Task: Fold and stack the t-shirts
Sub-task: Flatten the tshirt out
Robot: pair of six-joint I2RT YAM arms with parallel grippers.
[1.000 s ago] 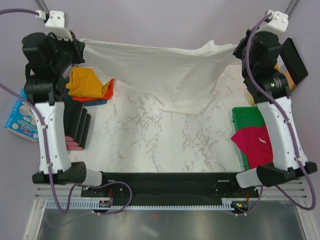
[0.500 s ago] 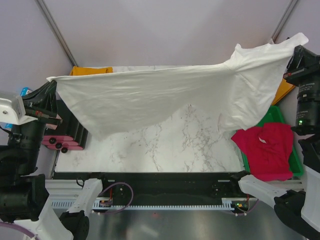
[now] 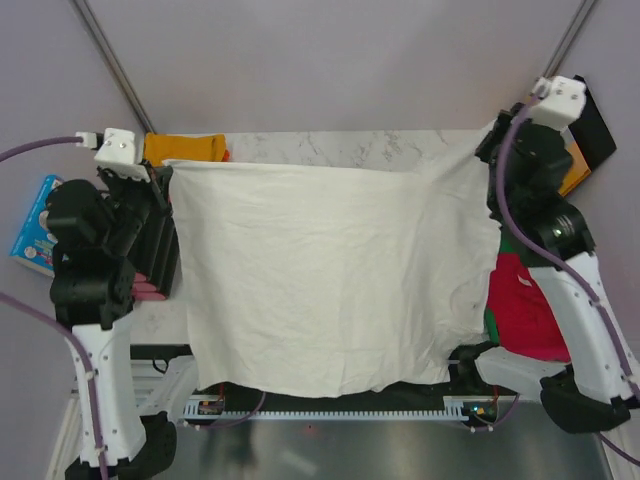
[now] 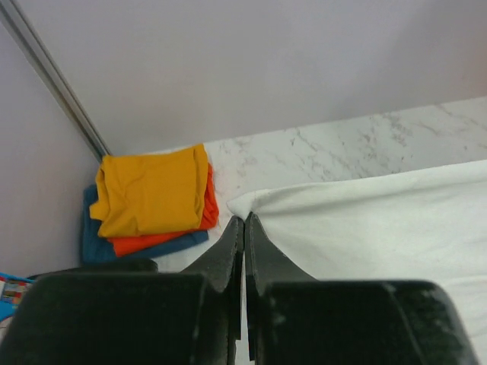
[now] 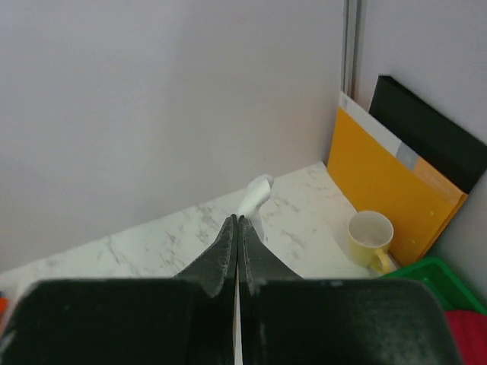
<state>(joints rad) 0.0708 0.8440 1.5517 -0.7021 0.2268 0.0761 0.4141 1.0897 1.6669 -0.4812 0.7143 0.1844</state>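
Far left corner: the mustard yellow shirt [image 4: 152,190] lies folded on the orange shirt [image 4: 163,239] and the blue shirt [image 4: 95,245], a stack on the surface far below the left pincer [image 4: 243,222]. That pincer is clamped on one far corner of the white t-shirt [image 3: 330,270], with only a thin fold between the tips. We judge the hold shallow, so a sharp tug could pull the corner free. The left pincer is well clear of the stack and its folds. The white t-shirt is held spread in the air above the surface [image 3: 350,147], its near hem past the near edge, over the arm bases. We think it could snag there, or slide off once released. The right pincer [image 5: 237,222] is clamped on the other far corner, a small tuft of cloth poking beyond the tips: same risk of slipping. At the right, the cloth's edge hides part of the crimson-pink shirt [image 3: 525,310] in the green tray [image 5: 434,277]. We cannot tell whether or not it touches the shirt. The mug [image 5: 370,232] stands on the surface, far below the right pincer.
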